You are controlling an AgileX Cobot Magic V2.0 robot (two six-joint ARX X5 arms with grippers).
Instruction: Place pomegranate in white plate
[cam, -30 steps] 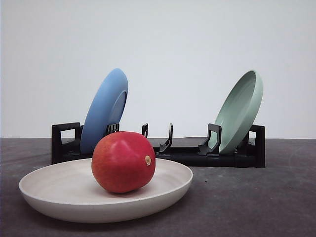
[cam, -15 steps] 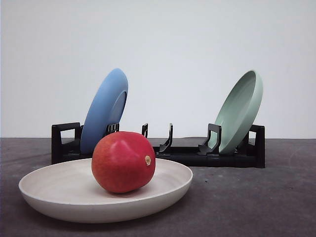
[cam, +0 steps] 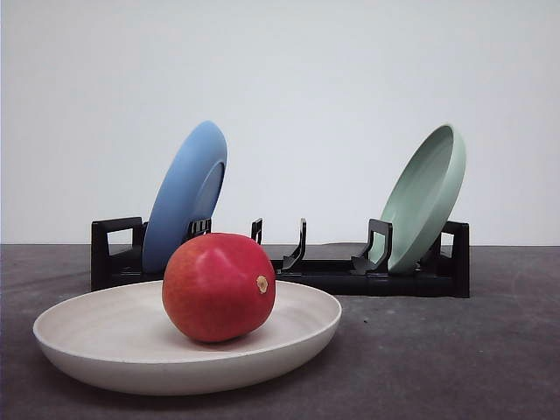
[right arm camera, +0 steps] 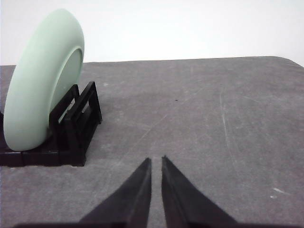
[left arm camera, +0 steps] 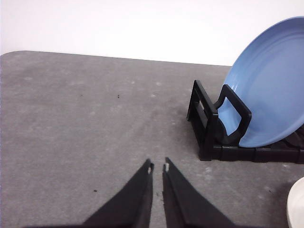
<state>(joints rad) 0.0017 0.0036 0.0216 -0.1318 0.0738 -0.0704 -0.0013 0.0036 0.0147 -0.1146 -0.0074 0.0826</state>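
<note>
Left jaws (left arm camera: 157, 167) nearly closed, empty, low over bare grey bench (left arm camera: 85, 123); right jaws (right arm camera: 156, 161) likewise. Lower left of the front view, pomegranate (cam: 219, 287) sits in the white plate (cam: 105, 346). Behind, a black rack (cam: 332, 276) props blue plate (cam: 185, 197) and green plate (cam: 426, 197).

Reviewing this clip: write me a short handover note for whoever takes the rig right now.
Left gripper: shut, empty, over bare table near the blue plate in the black rack.
Right gripper: shut, empty, near the pale green plate.
Pomegranate rests in the white plate, stem nub facing right in the front view.
Done: fruit is placed.
Left: nothing apparent.
</note>
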